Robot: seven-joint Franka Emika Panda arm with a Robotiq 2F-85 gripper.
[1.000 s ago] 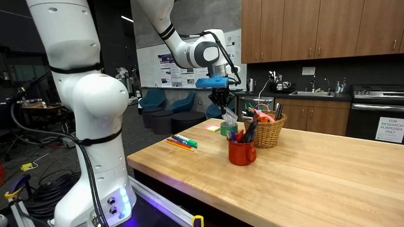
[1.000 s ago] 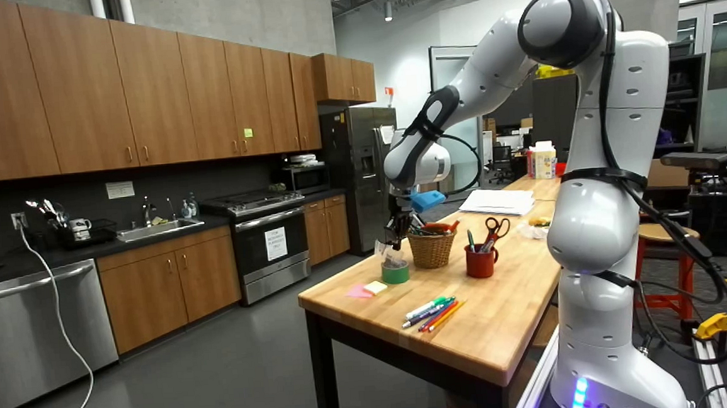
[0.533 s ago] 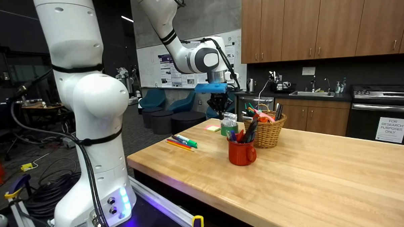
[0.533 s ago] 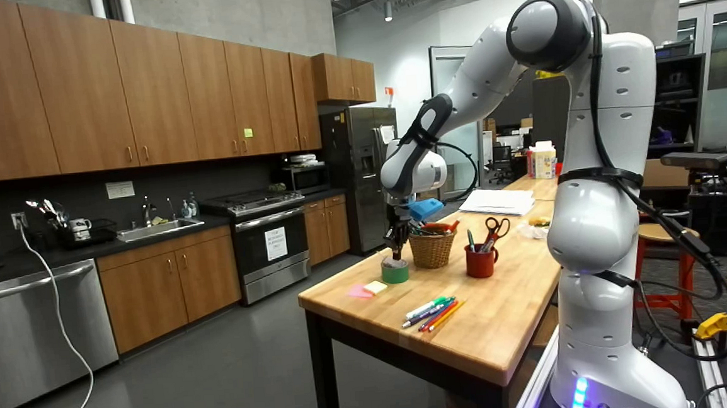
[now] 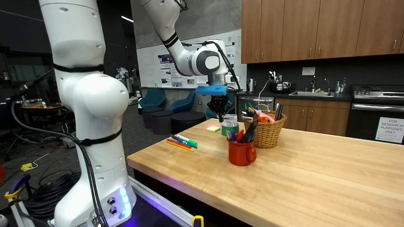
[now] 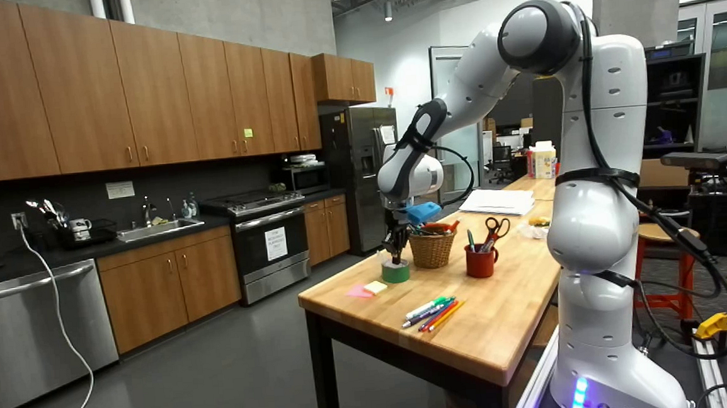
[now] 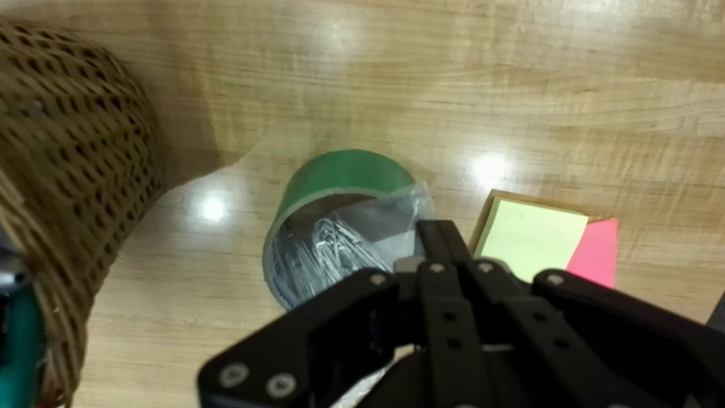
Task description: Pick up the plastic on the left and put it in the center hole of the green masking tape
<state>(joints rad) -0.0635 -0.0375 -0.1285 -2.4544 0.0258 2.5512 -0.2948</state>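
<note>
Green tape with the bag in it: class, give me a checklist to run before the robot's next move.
1. Green tape flat on the table: ok.
2. Bag partly in the tape's hole: ok.
3. Bag wholly below the rim: not ok, top sticks out.
4. Bag touching the table: cannot tell, hidden.
5. Gripper shut: ok, apparently on the bag's corner.
6. Basket apart from the tape: ok.
</note>
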